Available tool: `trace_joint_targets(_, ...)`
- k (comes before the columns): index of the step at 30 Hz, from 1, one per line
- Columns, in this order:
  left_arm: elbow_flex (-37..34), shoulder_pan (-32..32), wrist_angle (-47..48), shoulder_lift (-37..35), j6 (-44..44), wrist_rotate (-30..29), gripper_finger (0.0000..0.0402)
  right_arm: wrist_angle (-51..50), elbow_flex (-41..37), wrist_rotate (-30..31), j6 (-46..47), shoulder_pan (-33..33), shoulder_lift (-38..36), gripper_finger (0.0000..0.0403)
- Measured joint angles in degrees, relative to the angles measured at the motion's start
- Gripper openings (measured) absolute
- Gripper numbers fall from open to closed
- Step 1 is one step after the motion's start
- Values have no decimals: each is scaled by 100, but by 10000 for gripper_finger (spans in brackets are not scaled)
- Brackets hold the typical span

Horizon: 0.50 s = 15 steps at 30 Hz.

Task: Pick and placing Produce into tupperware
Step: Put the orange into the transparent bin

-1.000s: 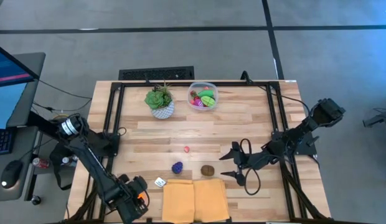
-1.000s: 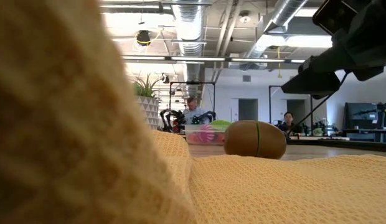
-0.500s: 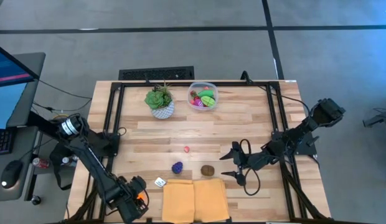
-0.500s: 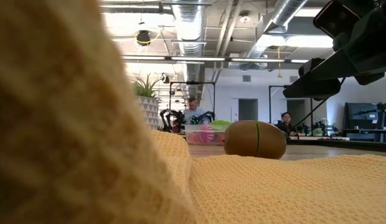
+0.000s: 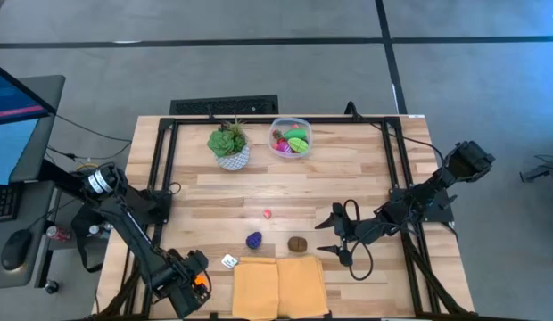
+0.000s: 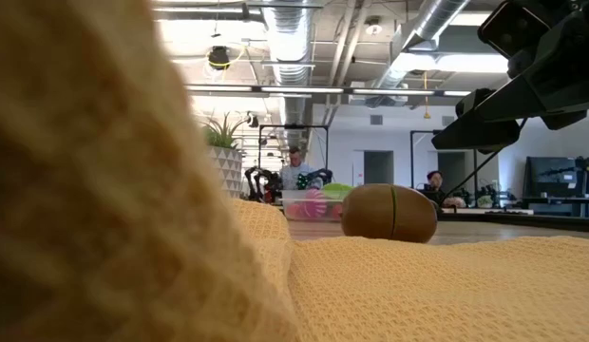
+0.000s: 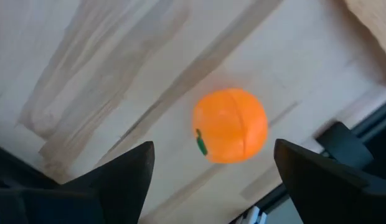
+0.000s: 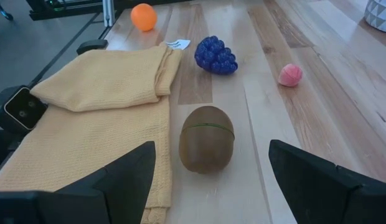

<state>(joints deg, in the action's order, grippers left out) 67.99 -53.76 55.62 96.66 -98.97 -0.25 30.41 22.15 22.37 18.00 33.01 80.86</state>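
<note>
Tupperware [image 5: 290,139] sits at the far edge of the table [image 5: 348,178], just beside the potted plant [image 5: 228,145]. It holds several produce pieces, pink and green among them.

Loose produce on the table:
- Brown kiwi-like piece [image 8: 207,138] lies against the edge of the yellow cloth [image 8: 93,118], near the table's front edge.
- Purple grapes [image 8: 216,55] lie near the cloth's corner, beside a small white tag [image 8: 177,44].
- Small pink piece [image 8: 290,74] lies toward mid-table, apart from the grapes.
- Orange [image 7: 230,124] rests on the wood at the front left corner of the table.

Left gripper [image 7: 211,165] hovers directly over the orange, fingers spread wide to either side of it, not touching it; the orange lies free on the table. In the high view this gripper [image 5: 189,278] is at the front left corner, beside the cloth.

Right gripper [image 8: 208,180] is low over the table just right of the brown piece, fingers released and spread, the brown piece lying ahead between them, untouched. In the high view it sits at [image 5: 334,234].
</note>
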Motion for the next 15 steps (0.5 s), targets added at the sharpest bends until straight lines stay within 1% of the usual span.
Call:
trace_joint_targets(8, 0, 20, -101, 0, -69, -21, 314, 0, 0, 0, 0, 0, 0, 336)
trace_joint_targets(15, 0, 142, -119, 0, 26, -180, 314, -1, 0, 1, 1, 0, 0, 336)
